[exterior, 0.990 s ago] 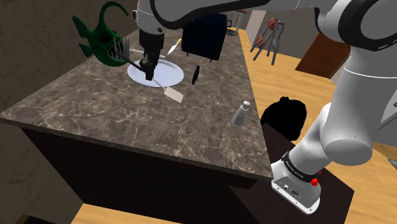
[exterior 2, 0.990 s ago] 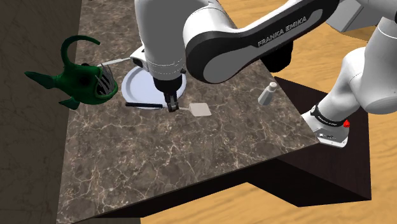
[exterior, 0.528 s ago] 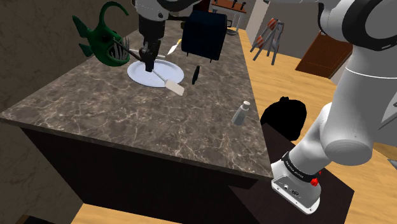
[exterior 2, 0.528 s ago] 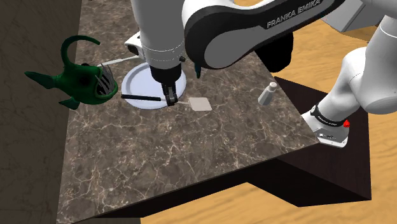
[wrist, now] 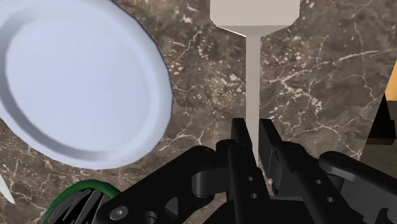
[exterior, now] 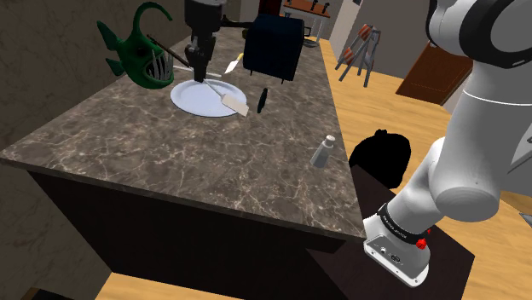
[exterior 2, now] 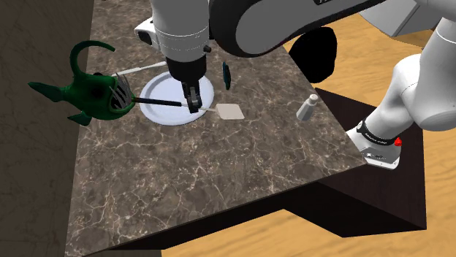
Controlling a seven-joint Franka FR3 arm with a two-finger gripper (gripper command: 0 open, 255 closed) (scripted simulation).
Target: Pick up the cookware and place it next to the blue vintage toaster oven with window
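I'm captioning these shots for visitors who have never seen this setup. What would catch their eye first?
Most likely the green anglerfish figure on the dark stone counter, right beside a white plate. Next comes the black end effector above the plate's rim, shut on a pale spatula whose blade sticks out past the plate toward the second exterior view's right.

White arm with dark joints and black fingers.

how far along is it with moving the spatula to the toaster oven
Grasp done: the black gripper is shut on the pale-bladed spatula, which looks lifted off the marble counter near the round white plate. Left: carry it to the dark blue toaster oven and set it down.
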